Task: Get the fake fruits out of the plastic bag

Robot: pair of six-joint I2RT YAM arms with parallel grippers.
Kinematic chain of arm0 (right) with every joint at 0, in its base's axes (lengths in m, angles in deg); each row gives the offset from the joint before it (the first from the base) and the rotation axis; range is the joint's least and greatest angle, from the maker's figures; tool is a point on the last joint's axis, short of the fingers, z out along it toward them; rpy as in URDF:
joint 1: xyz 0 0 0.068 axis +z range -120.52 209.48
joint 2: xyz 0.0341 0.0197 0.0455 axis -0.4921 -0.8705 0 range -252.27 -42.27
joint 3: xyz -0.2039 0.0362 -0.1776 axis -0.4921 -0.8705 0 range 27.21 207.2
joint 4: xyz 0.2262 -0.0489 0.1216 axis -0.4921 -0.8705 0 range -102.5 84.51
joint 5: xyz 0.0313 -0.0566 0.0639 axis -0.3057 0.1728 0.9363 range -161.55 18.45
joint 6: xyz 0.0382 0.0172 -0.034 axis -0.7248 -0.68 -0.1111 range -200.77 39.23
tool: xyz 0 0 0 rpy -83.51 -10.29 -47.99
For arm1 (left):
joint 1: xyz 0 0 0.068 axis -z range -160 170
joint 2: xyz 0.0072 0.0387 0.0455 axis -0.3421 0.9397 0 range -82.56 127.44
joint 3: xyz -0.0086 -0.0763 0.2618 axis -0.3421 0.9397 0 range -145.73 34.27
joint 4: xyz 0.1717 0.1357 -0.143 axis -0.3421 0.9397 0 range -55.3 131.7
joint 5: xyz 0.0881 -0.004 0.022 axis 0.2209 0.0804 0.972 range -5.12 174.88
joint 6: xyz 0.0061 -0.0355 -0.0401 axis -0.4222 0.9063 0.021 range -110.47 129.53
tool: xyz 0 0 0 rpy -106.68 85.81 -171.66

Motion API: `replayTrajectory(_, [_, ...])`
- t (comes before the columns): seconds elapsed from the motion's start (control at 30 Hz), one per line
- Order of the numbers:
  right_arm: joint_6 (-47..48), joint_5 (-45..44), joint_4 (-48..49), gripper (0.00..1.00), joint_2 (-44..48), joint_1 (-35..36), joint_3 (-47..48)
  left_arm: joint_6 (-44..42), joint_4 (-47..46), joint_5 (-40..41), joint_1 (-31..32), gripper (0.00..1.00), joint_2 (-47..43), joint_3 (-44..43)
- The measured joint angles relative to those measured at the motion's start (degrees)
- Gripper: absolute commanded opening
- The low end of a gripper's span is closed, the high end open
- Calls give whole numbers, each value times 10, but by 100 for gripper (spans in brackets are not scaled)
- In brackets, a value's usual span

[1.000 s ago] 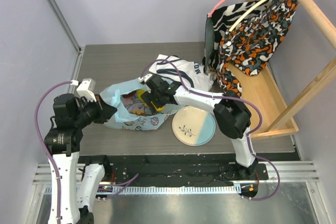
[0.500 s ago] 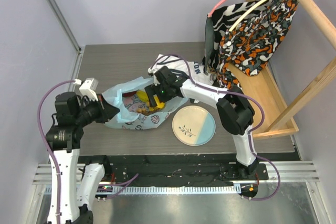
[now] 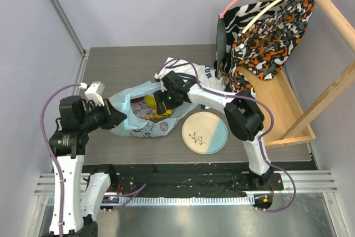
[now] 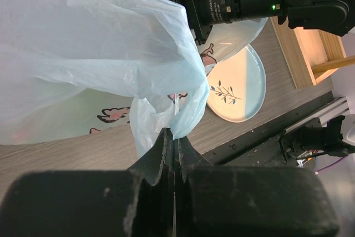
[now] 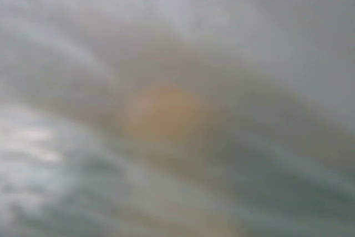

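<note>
The light-blue plastic bag [image 3: 141, 121] lies on the table left of centre, its mouth facing up. My left gripper [image 3: 118, 118] is shut on a fold of the bag's rim, seen up close in the left wrist view [image 4: 175, 135]. My right gripper [image 3: 159, 102] reaches into the bag's mouth; its fingers are hidden by plastic. A yellow fruit [image 3: 150, 102] and a yellow-orange piece [image 3: 163, 114] show inside the mouth. The right wrist view is all blur, with only an orange patch [image 5: 163, 109] behind the film. A red piece also shows inside the mouth.
A cream and light-blue plate [image 3: 204, 132] lies right of the bag, also in the left wrist view [image 4: 238, 90]. A white shirt with dark lettering [image 3: 191, 74] lies behind the bag. Patterned clothes [image 3: 266, 31] hang on a wooden rack [image 3: 288, 104] at the right.
My right gripper has turned a little in the bag's mouth. My left gripper still holds the bag's rim, barely moved.
</note>
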Motion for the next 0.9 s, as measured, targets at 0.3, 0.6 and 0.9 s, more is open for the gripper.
replayTrajectory(0.3, [54, -58, -9, 20, 62, 7, 5, -1, 0, 0, 0, 0, 1, 0])
replayTrajectory(0.6, [79, -166, -2, 72, 103, 26, -51, -1, -1, 0, 0, 0, 1, 0])
replayTrajectory(0.9, [29, -122, -15, 94, 90, 19, -53, -1, -2, 0, 0, 0, 1, 0])
